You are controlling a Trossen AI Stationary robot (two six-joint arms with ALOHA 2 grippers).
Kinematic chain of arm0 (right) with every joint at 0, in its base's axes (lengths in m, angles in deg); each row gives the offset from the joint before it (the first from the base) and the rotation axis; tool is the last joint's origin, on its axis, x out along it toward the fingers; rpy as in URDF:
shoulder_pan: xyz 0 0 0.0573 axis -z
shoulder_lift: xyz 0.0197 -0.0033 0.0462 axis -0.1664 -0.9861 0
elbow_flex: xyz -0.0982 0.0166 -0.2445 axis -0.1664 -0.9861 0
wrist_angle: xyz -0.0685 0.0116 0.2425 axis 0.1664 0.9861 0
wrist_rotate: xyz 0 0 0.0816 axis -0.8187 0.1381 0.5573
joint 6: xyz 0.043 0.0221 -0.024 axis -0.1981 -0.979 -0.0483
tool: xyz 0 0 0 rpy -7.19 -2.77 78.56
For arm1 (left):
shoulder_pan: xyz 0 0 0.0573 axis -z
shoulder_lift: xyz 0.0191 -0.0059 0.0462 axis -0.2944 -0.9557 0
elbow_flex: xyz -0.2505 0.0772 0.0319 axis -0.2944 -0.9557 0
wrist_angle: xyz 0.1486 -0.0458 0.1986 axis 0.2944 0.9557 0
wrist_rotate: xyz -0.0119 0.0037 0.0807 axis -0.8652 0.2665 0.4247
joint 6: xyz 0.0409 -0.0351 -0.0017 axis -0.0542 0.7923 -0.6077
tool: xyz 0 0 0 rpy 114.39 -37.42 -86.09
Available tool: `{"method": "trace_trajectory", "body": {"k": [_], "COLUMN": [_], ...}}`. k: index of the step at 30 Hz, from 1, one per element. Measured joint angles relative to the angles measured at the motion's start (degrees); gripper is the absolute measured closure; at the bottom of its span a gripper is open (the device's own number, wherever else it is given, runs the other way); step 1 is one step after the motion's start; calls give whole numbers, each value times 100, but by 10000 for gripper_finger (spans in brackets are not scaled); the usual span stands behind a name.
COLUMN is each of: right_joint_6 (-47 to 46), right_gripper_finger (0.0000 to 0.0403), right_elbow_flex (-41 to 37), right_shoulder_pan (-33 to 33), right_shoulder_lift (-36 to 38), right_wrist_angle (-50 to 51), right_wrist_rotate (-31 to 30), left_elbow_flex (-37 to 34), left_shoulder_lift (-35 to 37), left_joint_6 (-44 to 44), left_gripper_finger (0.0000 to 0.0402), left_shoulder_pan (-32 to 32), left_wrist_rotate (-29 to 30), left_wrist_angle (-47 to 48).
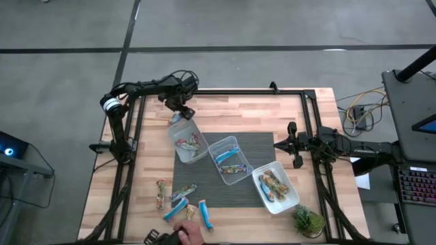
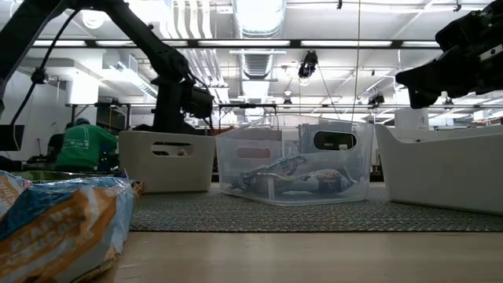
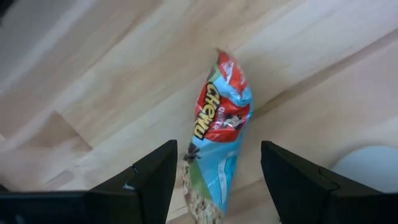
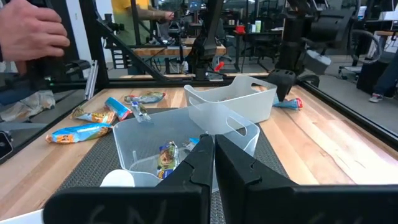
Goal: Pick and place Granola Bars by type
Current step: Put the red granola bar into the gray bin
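A granola bar [image 3: 221,130] in a red and blue wrapper lies flat on the bare wood, just past the far end of the left tub [image 1: 189,143]. My left gripper [image 3: 217,149] hangs over it, pointing down and open, one finger on each side and gaps showing between them and the bar. It shows in the high view as my left gripper [image 1: 178,114]. Each of the three tubs holds bars. Several loose bars [image 1: 178,201] lie near the front left. My right gripper [image 1: 279,144] waits shut and level at the table's right side.
The middle tub [image 1: 228,160] and the right tub [image 1: 274,187] stand on a dark mat [image 1: 259,139]. A small green plant [image 1: 308,221] sits at the near right corner. A person's hand [image 1: 185,233] reaches in at the near edge by the loose bars.
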Motion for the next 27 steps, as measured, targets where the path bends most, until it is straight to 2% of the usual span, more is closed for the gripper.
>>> {"method": "trace_trajectory", "body": {"k": [14, 27], "right_joint_6": [0, 0], "right_gripper_finger": [394, 394], "right_elbow_flex": [0, 0], "right_shoulder_pan": [1, 0], "right_shoulder_lift": [2, 2], "right_wrist_angle": [1, 2], "right_wrist_rotate": [0, 2], "left_elbow_flex": [53, -325], "left_shoulder_lift": [84, 80], "left_joint_6": [-190, -148], "left_gripper_finger": [189, 189], "left_shoulder_pan": [-110, -142], "left_wrist_rotate": [-82, -86], "left_wrist_angle": [-616, -1013]}}
